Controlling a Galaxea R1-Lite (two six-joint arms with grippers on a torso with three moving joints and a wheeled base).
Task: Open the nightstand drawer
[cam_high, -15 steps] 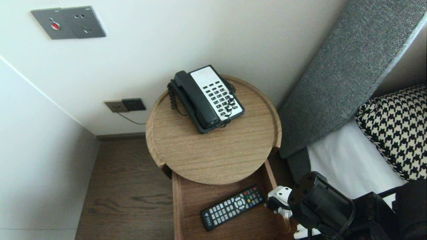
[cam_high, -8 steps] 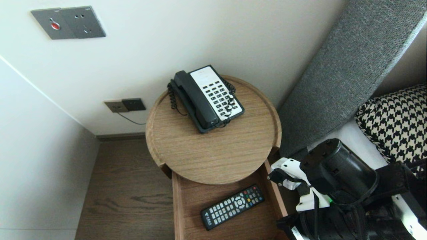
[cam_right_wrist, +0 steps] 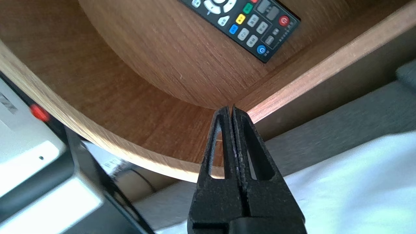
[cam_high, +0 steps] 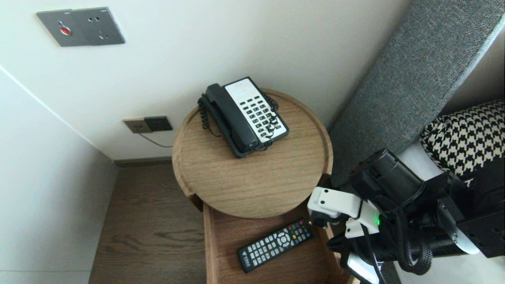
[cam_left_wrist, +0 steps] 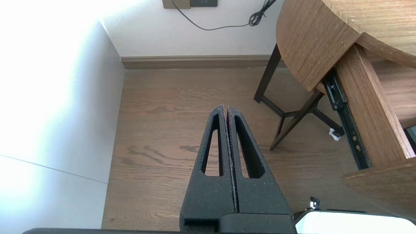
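A black remote control [cam_high: 275,244] [cam_right_wrist: 247,22] lies in the open wooden drawer [cam_high: 208,244] under the round bedside table [cam_high: 252,185]. My right gripper [cam_right_wrist: 230,109] is shut and empty. It hovers over the drawer's near corner by its bed-side wall [cam_right_wrist: 308,74], apart from the remote. In the head view the right arm [cam_high: 394,189] stands beside the drawer and hides its own fingers. My left gripper [cam_left_wrist: 226,109] is shut and empty, parked above the floor left of the table.
A black-and-white telephone [cam_high: 244,116] sits on the table top. A grey headboard [cam_high: 414,79], a houndstooth pillow [cam_high: 469,138] and white bedding lie right of the drawer. Wall sockets [cam_high: 148,124] and the table's dark legs [cam_left_wrist: 292,120] stand over the wooden floor [cam_high: 150,221].
My right arm has risen beside the drawer and its wrist has rolled, bringing the white camera mount on top. The remote, phone and left arm have not moved.
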